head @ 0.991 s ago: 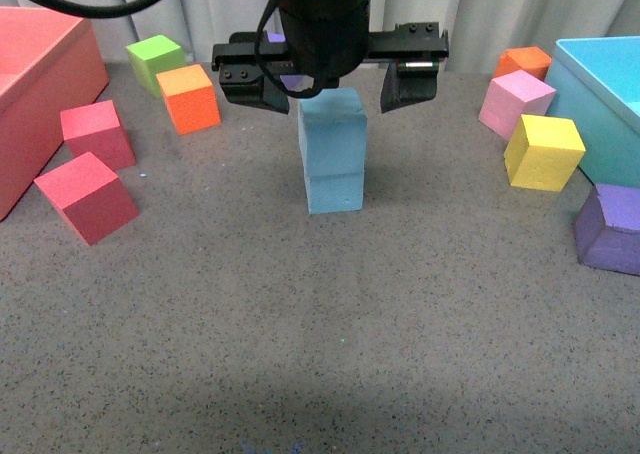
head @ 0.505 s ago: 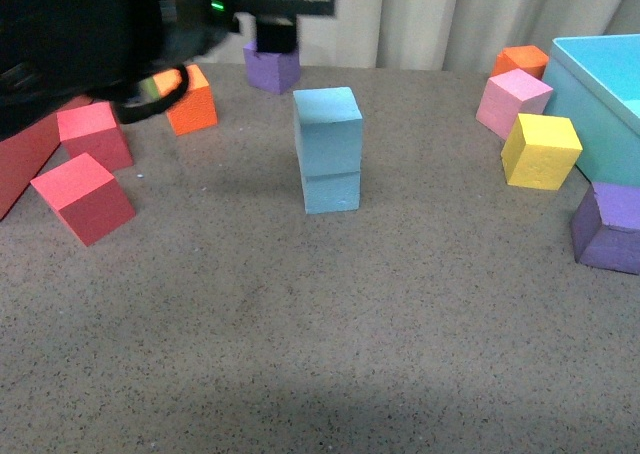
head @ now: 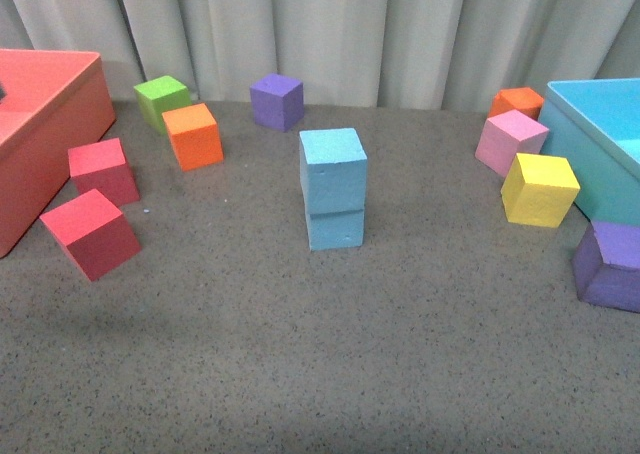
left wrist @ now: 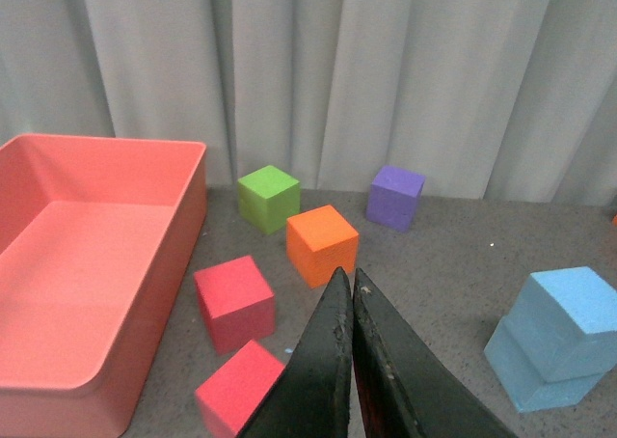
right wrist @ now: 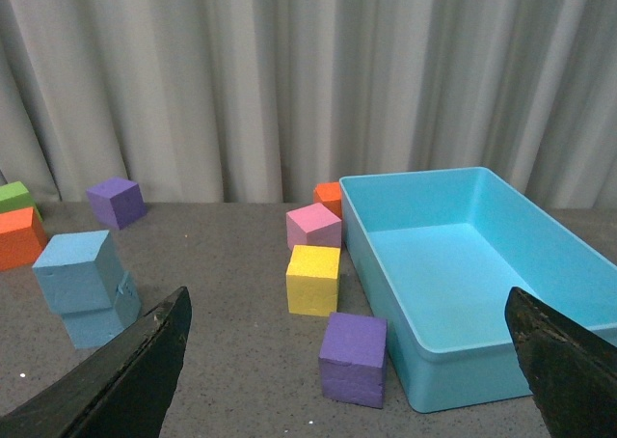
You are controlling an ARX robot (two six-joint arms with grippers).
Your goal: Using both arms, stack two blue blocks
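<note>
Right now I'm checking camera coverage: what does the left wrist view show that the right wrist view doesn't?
Only the left wrist view shows the large red plastic bin, two red foam cubes, and the left gripper, fingers together. Only the right wrist view shows the turquoise plastic bin, the yellow foam cube, the pink foam cube, and the right gripper's spread fingers. Both show the stacked sky-blue foam cubes.

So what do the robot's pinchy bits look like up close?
Only the wrist views show them. The left tool has two black fingers shaped like long, flat wedges that narrow to thin tips, with a slightly scuffed matte surface. The right tool has the same matte black fingers, seen as dark wedges with rounded ends. No cables, lights or markings show in these views.
</note>
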